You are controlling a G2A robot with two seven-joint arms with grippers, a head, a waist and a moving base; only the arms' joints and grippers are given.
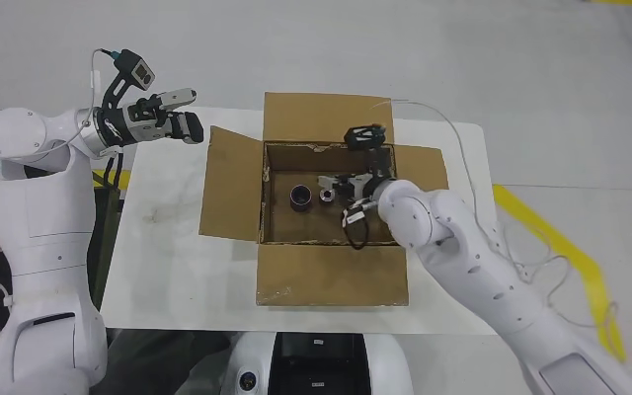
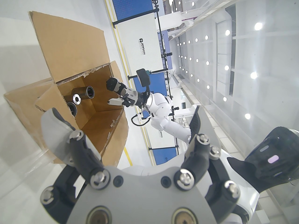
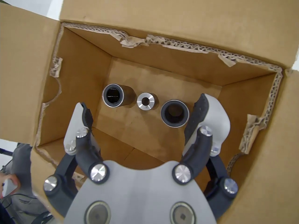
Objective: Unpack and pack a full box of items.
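White table (image 1: 158, 257), open box (image 1: 331, 272), three cylinders (image 3: 145, 101), right jaws spread

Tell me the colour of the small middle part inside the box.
The small middle part is shiny silver, seen best in the right wrist view.

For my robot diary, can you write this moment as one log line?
box: open | inside: three metal parts | right gripper: open, over the parts | left gripper: open, away from box

free box (image 3: 77, 71) floor beside three metal cylinders (image 3: 146, 101)
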